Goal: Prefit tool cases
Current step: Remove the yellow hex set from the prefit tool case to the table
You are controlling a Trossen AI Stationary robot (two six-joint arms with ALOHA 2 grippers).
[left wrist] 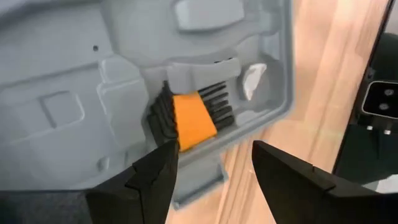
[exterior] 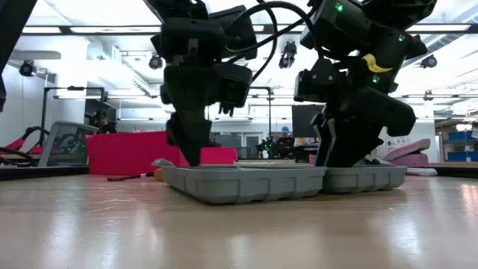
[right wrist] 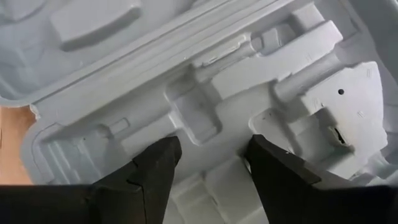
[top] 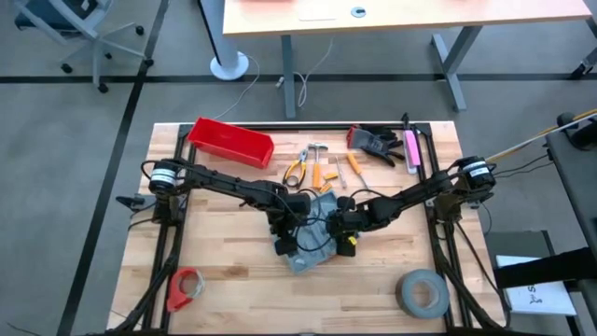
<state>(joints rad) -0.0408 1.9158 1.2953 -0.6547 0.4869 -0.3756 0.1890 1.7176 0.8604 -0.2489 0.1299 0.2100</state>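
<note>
Both of my tools are down over the tool case [top: 312, 245], which lies open and flat near the middle of the bench [top: 233, 271]. Left tool [left wrist: 211, 165] hangs with its two dark fingers parted over one edge of the case, gripping nothing; right tool [right wrist: 211, 158] hovers likewise spread and empty over the other half. Largest on the slatted wooden bench is the case itself: grey-blue moulded plastic, two shallow trays joined side by side, their smooth grey insides pressed into recesses shaped like long handles and blocky heads. One recess on my left side holds a fan of black hex keys in an orange holder [left wrist: 191, 119]; the recesses under my right tool look bare. Toward the back left stands a red plastic bin [top: 230, 142], whose contents I cannot make out. Near the front right corner lies a grey tape roll [top: 423, 293], a thick ring.
</note>
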